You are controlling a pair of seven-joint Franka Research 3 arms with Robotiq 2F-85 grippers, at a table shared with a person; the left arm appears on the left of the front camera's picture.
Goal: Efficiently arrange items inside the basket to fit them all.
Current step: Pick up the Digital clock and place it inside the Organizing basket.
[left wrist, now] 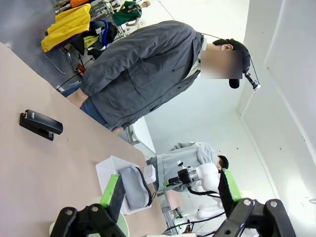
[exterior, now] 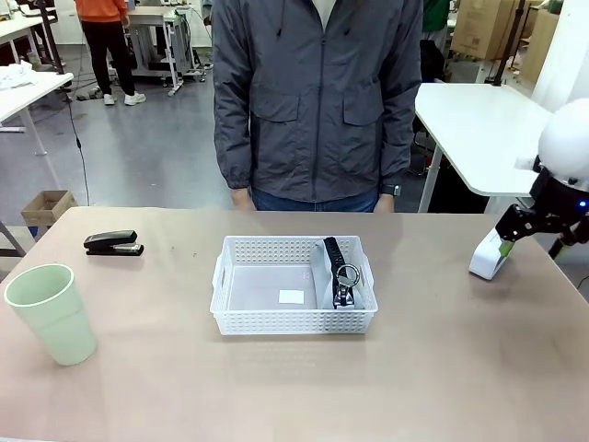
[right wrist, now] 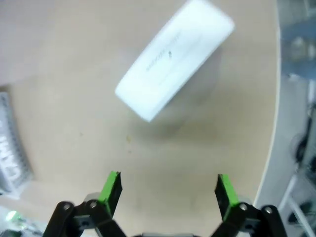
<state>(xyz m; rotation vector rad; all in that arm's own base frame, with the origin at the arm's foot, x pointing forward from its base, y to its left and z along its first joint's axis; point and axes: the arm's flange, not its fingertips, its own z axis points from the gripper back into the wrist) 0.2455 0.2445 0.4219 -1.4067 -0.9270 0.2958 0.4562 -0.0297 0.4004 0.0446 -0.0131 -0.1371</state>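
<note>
1. Broadly, a pale brown table (exterior: pixel 442 368) spans the front view. A person in a grey zip jacket (exterior: pixel 317 92) stands at its far side.
2. A white rectangular plastic basket with perforated lattice sides (exterior: pixel 294 322) sits at the middle of the table, wide and shallow.
3. A pale green plastic cup (exterior: pixel 51 313) stands upright near the table's left edge, well apart from the basket.
4. A white boxy block (exterior: pixel 486 258) rests on the table near the right edge, outside the basket. In the right wrist view it lies at a slant beyond the fingertips.
5. A grey zip pouch with black edge and ring pull (exterior: pixel 339 272) stands on edge inside the basket, against its right wall.
6. A black stapler (exterior: pixel 113 243) lies on the table at far left, beyond the cup and outside the basket.
7. The right gripper (right wrist: pixel 168 185) hangs just above the block, its jaws wide apart with nothing between them.
8. The left gripper (left wrist: pixel 170 187) is raised over the table, its jaws likewise spread and holding nothing.
</note>
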